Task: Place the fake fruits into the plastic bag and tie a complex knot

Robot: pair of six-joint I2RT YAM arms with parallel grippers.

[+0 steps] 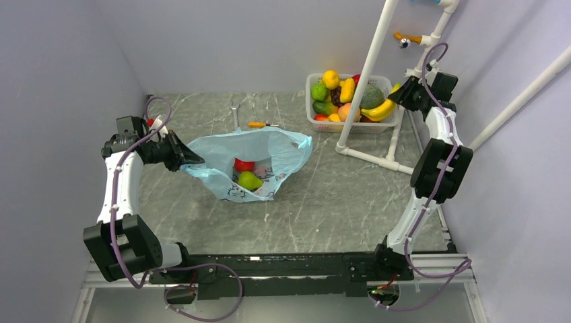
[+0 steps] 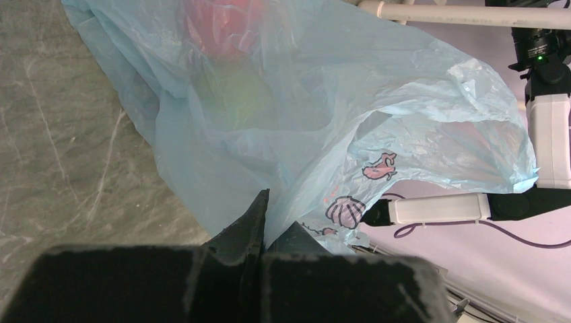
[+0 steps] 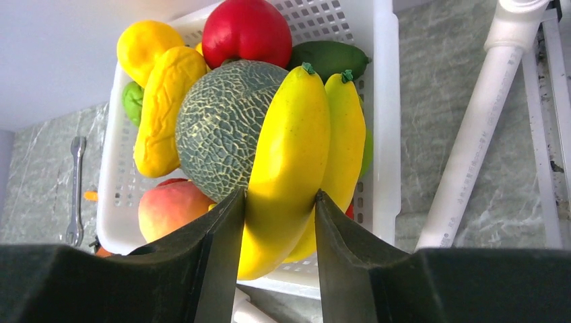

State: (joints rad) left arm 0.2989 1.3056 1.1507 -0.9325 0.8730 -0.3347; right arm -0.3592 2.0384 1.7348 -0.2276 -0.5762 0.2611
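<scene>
The light-blue plastic bag [image 1: 252, 156] lies open at mid table with a red fruit [image 1: 244, 165] and a green fruit [image 1: 250, 180] inside. My left gripper [image 1: 190, 160] is shut on the bag's left edge and holds it up; the wrist view shows the bag [image 2: 316, 114] pinched between its fingers [image 2: 252, 219]. My right gripper [image 1: 398, 93] is at the white mesh basket's right rim, shut on the yellow bananas [image 3: 296, 148], which lie against the green melon [image 3: 219, 121]. Other fruits fill the basket [image 1: 316, 120].
A white pipe frame [image 1: 367, 67] stands right in front of the basket and beside my right arm. An orange-handled screwdriver [image 1: 257, 124] and a wrench [image 1: 235, 111] lie behind the bag. Pale lavender walls close in on both sides.
</scene>
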